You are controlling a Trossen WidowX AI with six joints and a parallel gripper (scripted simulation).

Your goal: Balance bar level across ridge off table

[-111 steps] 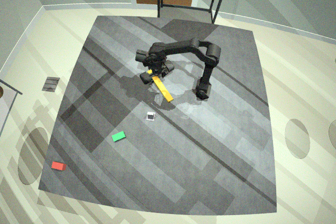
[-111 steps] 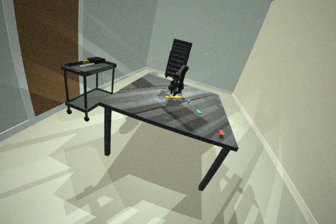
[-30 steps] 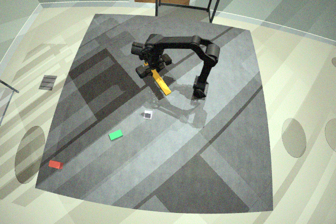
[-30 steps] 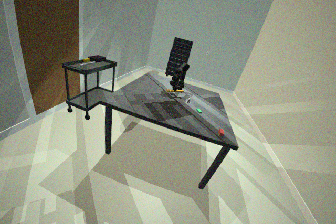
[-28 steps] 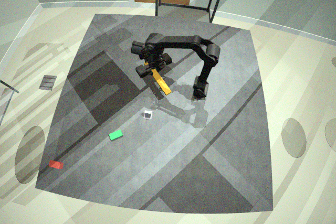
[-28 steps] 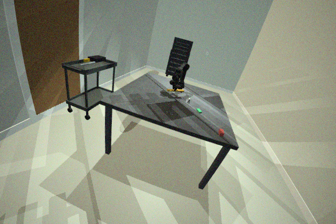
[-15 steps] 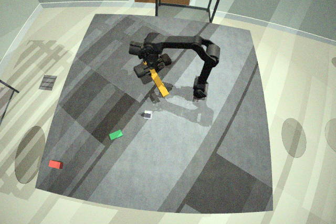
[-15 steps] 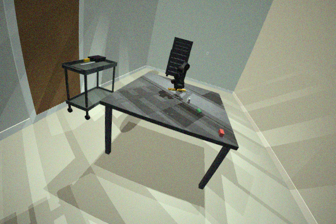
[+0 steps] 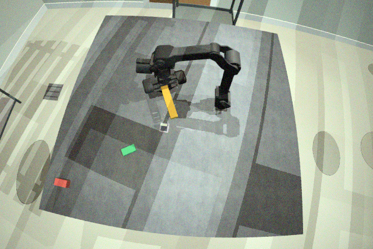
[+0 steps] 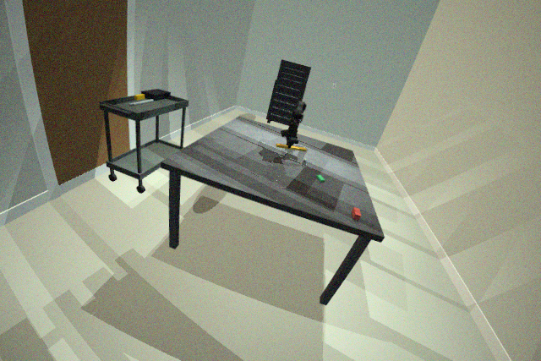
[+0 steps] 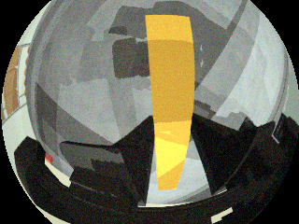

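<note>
The yellow bar [image 9: 169, 102] [image 10: 299, 148] [image 11: 171, 79] is held in the air above the table [image 9: 196, 197] [image 10: 244, 173]. My gripper [image 9: 164, 86] [image 10: 289, 145] [image 11: 171, 119] is shut on the bar, with a finger on either side of it. The bar looks nearly level in the exterior view. A small white-edged piece with a dark top [image 9: 164, 127] [image 10: 304, 162], seemingly the ridge, stands on the table, beyond the bar's near end in the top view. The bar is apart from it. The far part of the bar is hidden under the gripper in the top view.
A green block [image 9: 128, 150] [image 10: 320, 178] lies on the table past the small white-edged piece. A red block [image 9: 62, 182] [image 10: 356, 213] lies near the table's corner. The arm's base [image 9: 222, 101] stands to the right of the bar in the top view.
</note>
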